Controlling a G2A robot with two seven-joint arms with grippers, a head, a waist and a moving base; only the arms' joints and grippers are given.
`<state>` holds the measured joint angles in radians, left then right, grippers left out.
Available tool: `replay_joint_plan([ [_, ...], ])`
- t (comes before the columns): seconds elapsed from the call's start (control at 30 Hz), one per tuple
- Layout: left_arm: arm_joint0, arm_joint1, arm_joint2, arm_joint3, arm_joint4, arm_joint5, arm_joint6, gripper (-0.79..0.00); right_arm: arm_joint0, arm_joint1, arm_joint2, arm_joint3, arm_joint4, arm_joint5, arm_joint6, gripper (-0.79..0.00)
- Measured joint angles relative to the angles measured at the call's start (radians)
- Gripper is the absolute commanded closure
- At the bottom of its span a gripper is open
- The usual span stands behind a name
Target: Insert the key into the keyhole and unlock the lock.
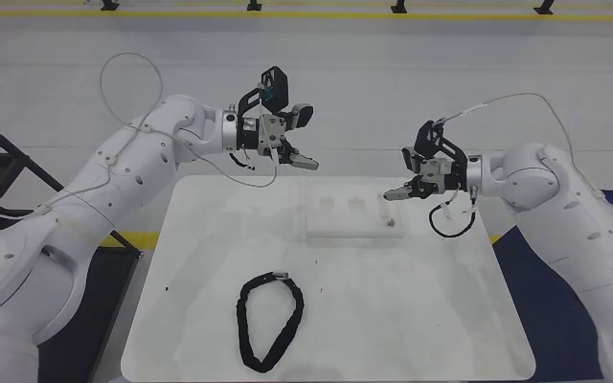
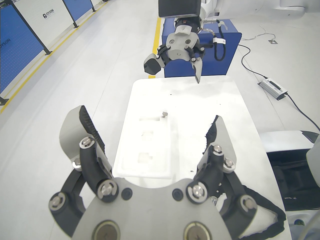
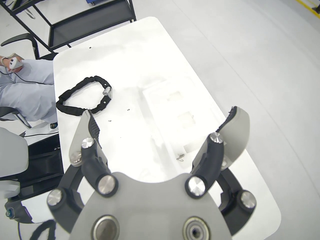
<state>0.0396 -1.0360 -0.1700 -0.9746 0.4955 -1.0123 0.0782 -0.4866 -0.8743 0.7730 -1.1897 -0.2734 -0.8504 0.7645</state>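
Metal key (image 3: 180, 156) is likely handling light, stiff, slippery on foam tray (image 1: 330, 230), so you're aiming for its head, left gripper (image 2: 150, 114) and right gripper (image 3: 160, 111) both hanging open.

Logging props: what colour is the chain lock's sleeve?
Black sleeve, best in the right wrist view.

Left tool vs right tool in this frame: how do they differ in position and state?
Position: the left tool hangs by the left end of the tray, the right tool by its right end. Nearness to the key: the right tool is close, with one fingertip almost over it in the top view; the left tool is at the opposite end. Shared: both are open, empty and touching nothing.
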Motion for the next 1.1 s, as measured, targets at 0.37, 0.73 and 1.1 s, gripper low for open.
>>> replay_joint_plan([
  [0.37, 0.0, 0.0, 0.0, 0.0, 0.0, 0.0, 0.0, -0.785, 0.031, -0.058, -0.1, 0.11, -0.004, 0.164, 0.086, -0.785],
  [0.73, 0.0, 0.0, 0.0, 0.0, 0.0, 0.0, 0.0, -0.785, 0.079, -0.142, -0.197, 0.275, 0.046, 0.308, 0.182, -0.785],
  [1.1, 0.0, 0.0, 0.0, 0.0, 0.0, 0.0, 0.0, -0.785, 0.109, -0.237, -0.261, 0.46, 0.146, 0.482, 0.256, -0.785],
])
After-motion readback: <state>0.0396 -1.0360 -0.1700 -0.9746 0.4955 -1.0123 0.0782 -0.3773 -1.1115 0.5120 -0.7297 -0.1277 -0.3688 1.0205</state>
